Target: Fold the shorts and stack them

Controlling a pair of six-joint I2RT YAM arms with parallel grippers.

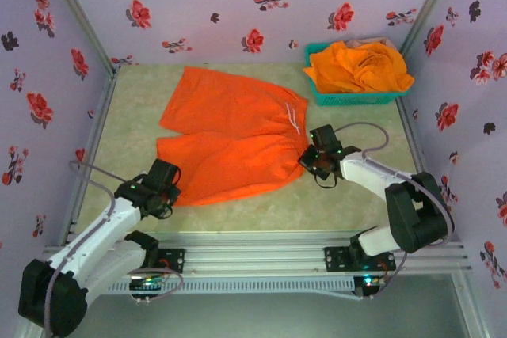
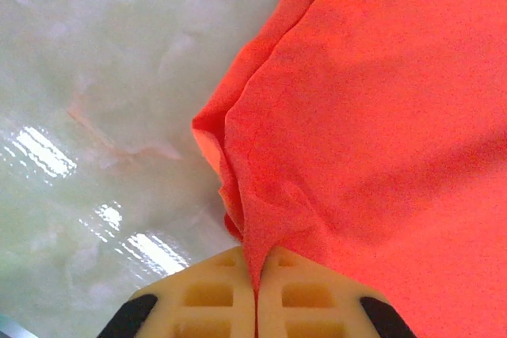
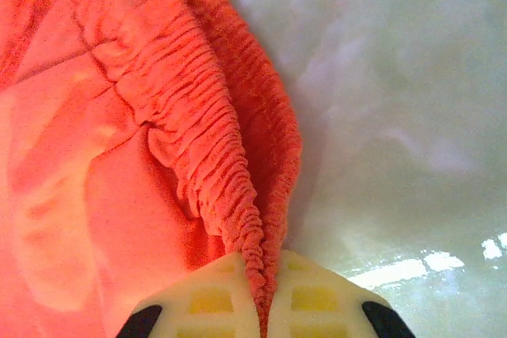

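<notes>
The orange shorts point(image 1: 230, 136) lie spread flat in the middle of the table, legs to the left and waist to the right, with a white drawstring point(image 1: 295, 116) curling at the waist. The overhead view gives that whole outline, while the wrist cameras give the grips. In the left wrist view, the left hand point(image 2: 256, 279) is closed on a thin, smooth fold of hem at the shorts' near-left corner, the cloth pinched between its cream, waffle-ribbed fingers point(image 2: 210, 298). In the right wrist view, the right hand point(image 3: 265, 279) is clamped on the gathered waistband point(image 3: 214, 156), a thick, tightly ruched elastic ridge. The table point(image 1: 127, 116) is pale green, glossy and marbled. At the far right corner, a teal mesh basket point(image 1: 352, 99) holds crumpled orange cloth point(image 1: 360, 67), heaped above its rim.
</notes>
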